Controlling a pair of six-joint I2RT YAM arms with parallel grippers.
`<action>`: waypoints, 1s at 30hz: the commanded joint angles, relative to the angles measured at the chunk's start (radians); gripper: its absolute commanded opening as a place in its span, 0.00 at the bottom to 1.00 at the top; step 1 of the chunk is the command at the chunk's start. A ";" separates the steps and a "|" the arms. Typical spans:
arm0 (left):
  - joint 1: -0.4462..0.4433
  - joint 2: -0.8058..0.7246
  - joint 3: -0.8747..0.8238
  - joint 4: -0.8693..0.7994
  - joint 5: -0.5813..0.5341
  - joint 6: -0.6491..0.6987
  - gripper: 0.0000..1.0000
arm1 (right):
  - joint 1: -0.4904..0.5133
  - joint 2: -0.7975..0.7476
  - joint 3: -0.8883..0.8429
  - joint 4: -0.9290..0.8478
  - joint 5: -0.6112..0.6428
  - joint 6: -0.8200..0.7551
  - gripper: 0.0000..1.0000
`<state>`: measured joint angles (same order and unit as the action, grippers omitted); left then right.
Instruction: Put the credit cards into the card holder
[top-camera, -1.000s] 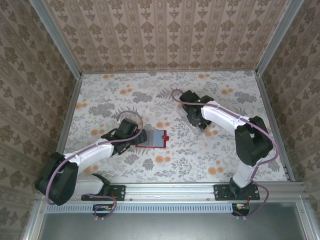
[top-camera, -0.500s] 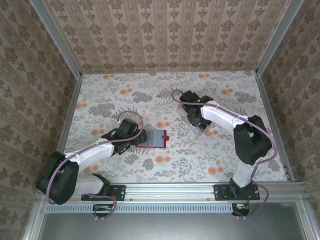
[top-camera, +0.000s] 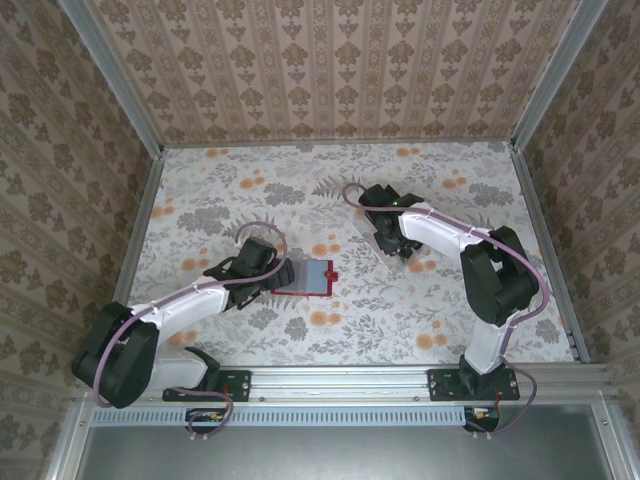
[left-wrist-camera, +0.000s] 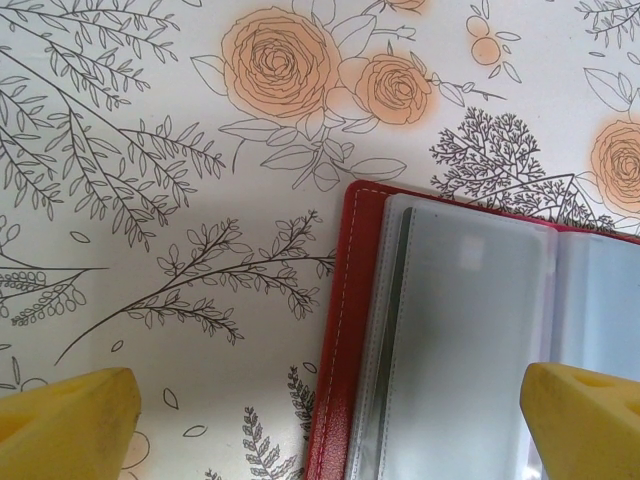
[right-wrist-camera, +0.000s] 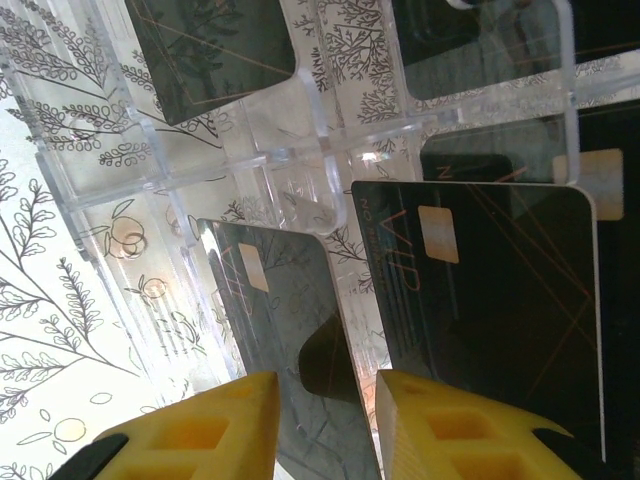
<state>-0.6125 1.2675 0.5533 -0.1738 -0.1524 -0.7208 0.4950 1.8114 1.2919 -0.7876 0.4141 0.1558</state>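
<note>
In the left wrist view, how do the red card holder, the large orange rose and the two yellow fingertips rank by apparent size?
1. The card holder, though cropped.
2. The large rose and yellow fingertips: about alike; the fingertips are cropped and nearest the camera, so unranked.

Lab robot test cell: aluminium frame (top-camera: 112, 75), wallpaper-lined walls (top-camera: 340, 70), floral-print table (top-camera: 250, 170), mounting rail (top-camera: 340, 380).

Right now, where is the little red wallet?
In the top view the red card holder lies open on the floral table, left of centre, at the tip of the open left gripper.
</note>
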 joint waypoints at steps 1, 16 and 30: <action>0.007 0.015 0.008 0.010 0.007 0.005 1.00 | -0.004 -0.038 0.001 -0.004 -0.022 -0.002 0.33; 0.007 0.024 0.008 0.016 0.011 0.002 1.00 | -0.004 -0.062 0.010 -0.009 -0.042 0.001 0.25; 0.003 0.023 0.008 0.015 0.011 0.003 1.00 | -0.004 -0.060 0.012 -0.013 -0.072 -0.007 0.14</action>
<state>-0.6125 1.2816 0.5533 -0.1703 -0.1524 -0.7212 0.4950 1.7786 1.2922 -0.7853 0.3683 0.1558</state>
